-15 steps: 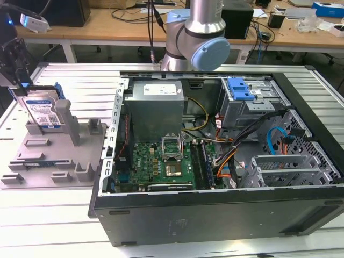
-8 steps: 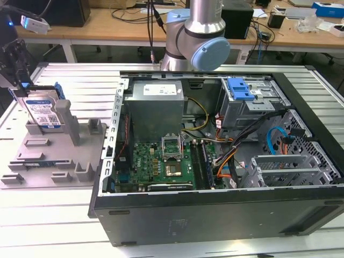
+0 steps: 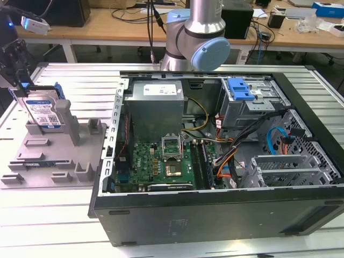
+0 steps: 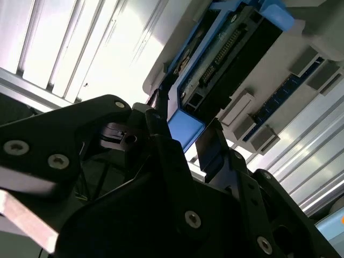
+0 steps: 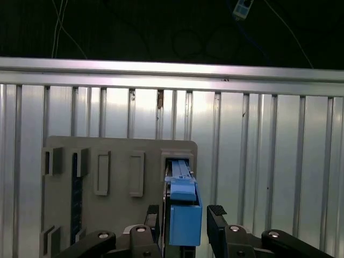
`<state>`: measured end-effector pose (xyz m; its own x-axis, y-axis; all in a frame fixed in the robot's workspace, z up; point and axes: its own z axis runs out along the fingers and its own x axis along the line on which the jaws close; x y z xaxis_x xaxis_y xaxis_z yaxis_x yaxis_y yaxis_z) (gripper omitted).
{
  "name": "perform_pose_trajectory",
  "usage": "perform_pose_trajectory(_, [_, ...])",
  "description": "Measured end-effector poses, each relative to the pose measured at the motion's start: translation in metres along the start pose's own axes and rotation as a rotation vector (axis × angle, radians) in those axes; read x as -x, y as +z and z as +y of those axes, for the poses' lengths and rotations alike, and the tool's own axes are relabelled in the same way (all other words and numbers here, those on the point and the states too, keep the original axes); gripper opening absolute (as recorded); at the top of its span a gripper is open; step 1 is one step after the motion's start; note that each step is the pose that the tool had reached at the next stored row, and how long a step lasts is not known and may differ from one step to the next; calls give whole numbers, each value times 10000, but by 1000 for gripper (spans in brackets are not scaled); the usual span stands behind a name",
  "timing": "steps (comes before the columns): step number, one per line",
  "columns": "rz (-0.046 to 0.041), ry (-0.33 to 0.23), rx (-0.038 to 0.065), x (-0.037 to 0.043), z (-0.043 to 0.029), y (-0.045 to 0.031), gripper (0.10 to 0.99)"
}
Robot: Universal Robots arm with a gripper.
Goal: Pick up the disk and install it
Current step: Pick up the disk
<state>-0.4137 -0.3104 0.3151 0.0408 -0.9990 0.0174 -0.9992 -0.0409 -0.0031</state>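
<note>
The end effector (image 5: pixel 185 212) is hanging over the top edge of the disk (image 3: pixel 44 112). Its two dark fingers (image 5: pixel 216 217) are standing apart, one on each side of the bright blue carrier frame (image 5: pixel 184 223). A thin dark gap is showing beside the finger in the first wrist view, so they are straddling the frame rather than clamping it.

The disk is standing on edge in a slot of the grey plastic stand (image 3: pixel 51 161), at the exterior view's left, between upright posts. It is showing a flat silver face with a white-and-blue label, and blue plastic is running along its edges. In the second wrist view, a dark connector strip with a row of pins is showing along one narrow edge.

The stand is lying on the ribbed metal table (image 3: pixel 48 220), just beside the open computer case (image 3: pixel 215 217). Inside the case, a grey drive cage (image 3: pixel 252 107) with a blue latch (image 3: pixel 239 88) is sitting well apart from the disk. The arm's grey-and-blue joint (image 3: pixel 207 51) is rising behind the case.
</note>
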Motion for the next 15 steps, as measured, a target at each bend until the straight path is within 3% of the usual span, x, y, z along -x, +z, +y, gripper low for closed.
perform_pose_trajectory(15, [-6, 102, 1, -2, -6, 24, 482])
